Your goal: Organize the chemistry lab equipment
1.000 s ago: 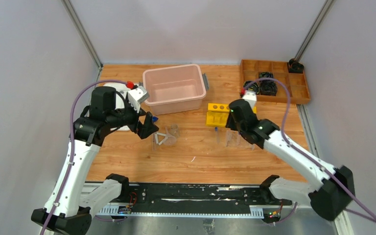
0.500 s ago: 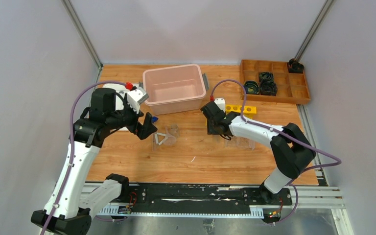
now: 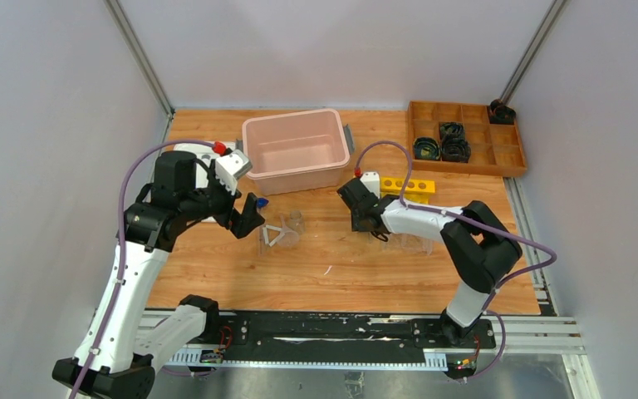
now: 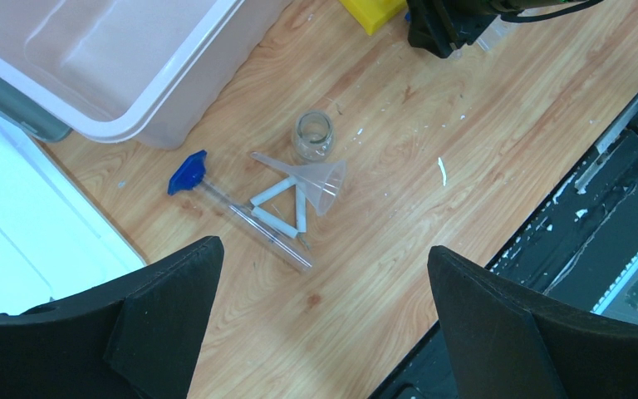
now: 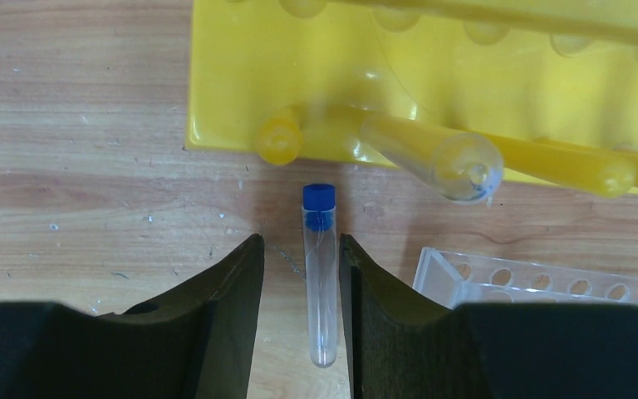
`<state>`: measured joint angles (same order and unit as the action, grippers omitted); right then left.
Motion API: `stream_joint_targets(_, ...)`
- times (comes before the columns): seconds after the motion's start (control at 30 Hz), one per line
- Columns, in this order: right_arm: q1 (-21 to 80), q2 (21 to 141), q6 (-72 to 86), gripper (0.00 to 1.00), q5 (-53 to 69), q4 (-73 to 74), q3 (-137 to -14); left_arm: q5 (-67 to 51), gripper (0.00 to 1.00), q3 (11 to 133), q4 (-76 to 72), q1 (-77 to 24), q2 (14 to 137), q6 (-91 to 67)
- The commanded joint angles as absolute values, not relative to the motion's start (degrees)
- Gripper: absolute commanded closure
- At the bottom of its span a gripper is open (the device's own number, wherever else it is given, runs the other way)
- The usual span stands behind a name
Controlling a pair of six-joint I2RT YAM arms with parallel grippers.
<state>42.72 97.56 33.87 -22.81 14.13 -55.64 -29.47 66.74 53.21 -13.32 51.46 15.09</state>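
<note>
**Right tool** (image 5: 299, 241): The fingers are down at the desk (image 3: 341, 274) and stand narrowly apart, one on each side of the small capped tube (image 5: 320, 283). The tube lies flat with its blue cap pointing at the yellow rack (image 5: 241, 75), just short of the rack's edge. The right finger looks to be against the glass, while a strip of wood shows on the left side, so the grip is judged not yet closed. The fingers sit across the tube's length, which lets them pinch the barrel rather than the cap (round glass is likely to roll if caught off-centre).

**Racks:** The yellow rack stands upright. The clear rack (image 5: 540, 287) lies near the tube's closed end with its holes showing. Either rack could receive the tube.

**Left tool** (image 4: 324, 249): The fingers are wide apart and hold nothing. The tool hangs high over a cluster near the pink bin (image 4: 208, 79):

- the funnel (image 4: 320, 179), on its side
- the beaker (image 4: 313, 135), upright
- the measuring cylinder, lying flat

That height keeps the whole cluster in the wrist camera's view and, by judgement, keeps the left arm out of the right arm's work.
</note>
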Motion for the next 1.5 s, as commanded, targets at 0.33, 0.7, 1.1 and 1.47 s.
stream_joint_targets(0.33, 45.38, 94.13, 38.01, 1.00, -18.15, 12.02, -53.68, -33.80, 0.00, 67.93, 53.26, -13.62, 50.87, 14.77)
stream_joint_targets(0.7, 52.78, 79.21, 43.94, 1.00, -14.18, 9.20, -63.01, -41.51, 0.00, 68.23, 52.80, -13.62, 52.23, 5.81)
stream_joint_targets(1.1, 64.54, 80.30, 42.03, 1.00, -20.44, -7.80, -72.18, -48.66, 0.13, 66.00, 42.98, -13.62, 53.54, -7.34)
stream_joint_targets(1.47, 66.75, 80.69, 40.70, 1.00, -21.94, -12.91, -72.87, -50.21, 0.50, 66.26, 42.85, -13.62, 56.40, -7.88)
